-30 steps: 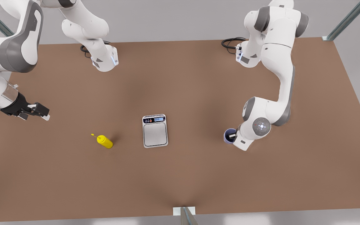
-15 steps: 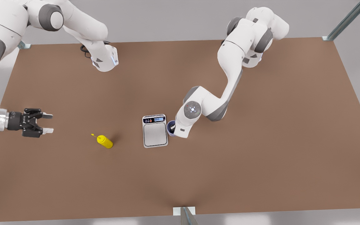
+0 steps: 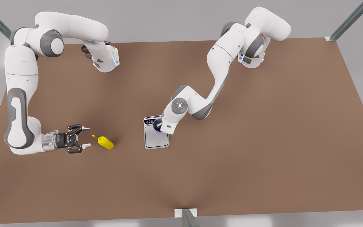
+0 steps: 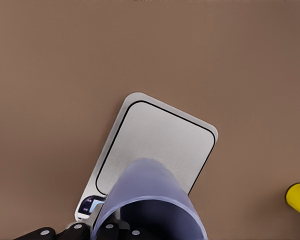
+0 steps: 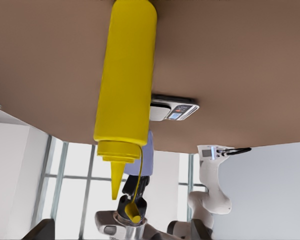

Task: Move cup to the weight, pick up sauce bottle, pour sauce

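Note:
The lavender-blue cup [image 3: 156, 127] is held in my left gripper [image 3: 159, 126], which is shut on it over the display end of the weight [image 3: 156, 140], a silver-grey scale at the table's middle. I cannot tell whether the cup touches the plate. In the left wrist view the cup [image 4: 150, 200] hangs in front of the weight [image 4: 160, 145]. The yellow sauce bottle [image 3: 106, 142] stands on the table toward the front view's left. My right gripper [image 3: 86, 137] is open, level with the bottle's nozzle and just short of it. In the right wrist view the sauce bottle [image 5: 127, 75] stands close ahead.
The brown table [image 3: 263, 151] has open room on the front view's right and along the near side. Both arm bases [image 3: 106, 61] with black cables stand at the far edge. A metal bracket [image 3: 186, 214] sits at the near edge.
My left gripper carried the cup from the front view's right to over the weight. My right gripper swung in from the far left to just beside the sauce bottle.

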Robot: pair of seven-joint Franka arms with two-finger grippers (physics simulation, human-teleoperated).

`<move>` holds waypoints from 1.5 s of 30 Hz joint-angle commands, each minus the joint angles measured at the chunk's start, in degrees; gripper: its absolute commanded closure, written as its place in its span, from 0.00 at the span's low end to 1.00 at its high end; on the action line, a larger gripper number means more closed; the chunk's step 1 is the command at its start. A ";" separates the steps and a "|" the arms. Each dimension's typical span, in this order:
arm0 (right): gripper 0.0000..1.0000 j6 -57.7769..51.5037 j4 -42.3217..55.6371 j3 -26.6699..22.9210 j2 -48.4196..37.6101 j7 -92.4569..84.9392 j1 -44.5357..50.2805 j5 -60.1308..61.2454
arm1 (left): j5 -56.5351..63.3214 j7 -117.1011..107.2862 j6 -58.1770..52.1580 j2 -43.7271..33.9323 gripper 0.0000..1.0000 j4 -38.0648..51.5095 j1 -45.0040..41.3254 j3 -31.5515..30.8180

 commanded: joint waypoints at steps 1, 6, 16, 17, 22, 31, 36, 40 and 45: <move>0.00 0.00 0.00 0.00 0.82 -0.61 -0.37 -0.08 | -1.73 0.06 0.61 0.05 0.79 -0.01 0.00 -0.01; 0.00 5.71 0.61 0.00 5.84 -3.78 -1.07 -0.17 | -1.73 0.23 1.49 0.40 0.59 -0.10 0.09 0.08; 0.00 10.02 -0.53 6.33 7.15 -2.99 -1.68 -0.08 | -1.73 0.67 1.84 0.67 0.00 -0.10 0.18 0.08; 0.00 10.02 -1.06 7.47 6.98 -2.99 -2.12 -0.08 | -1.73 0.67 1.84 0.67 0.00 -0.10 0.18 0.17; 0.79 10.81 -1.76 9.58 7.15 -2.99 -1.95 -0.08 | -1.46 0.85 -0.09 -0.74 0.00 -0.18 0.97 -0.09; 0.79 10.46 -0.44 10.99 6.54 -0.71 -2.04 -0.26 | 2.06 6.99 -23.28 -12.07 0.00 -0.54 10.10 0.61; 0.79 11.16 7.02 11.25 1.88 8.78 -0.37 -8.69 | 2.75 47.25 -45.36 -18.50 0.00 -0.62 31.11 1.31; 0.79 20.74 12.92 8.00 -5.85 34.01 12.37 -28.91 | 9.44 46.64 -43.95 -24.91 0.00 -0.01 29.71 1.66; 0.79 22.59 18.45 8.79 -8.49 47.98 23.97 -58.08 | 17.52 47.34 -40.35 -27.28 0.00 -0.18 30.59 2.80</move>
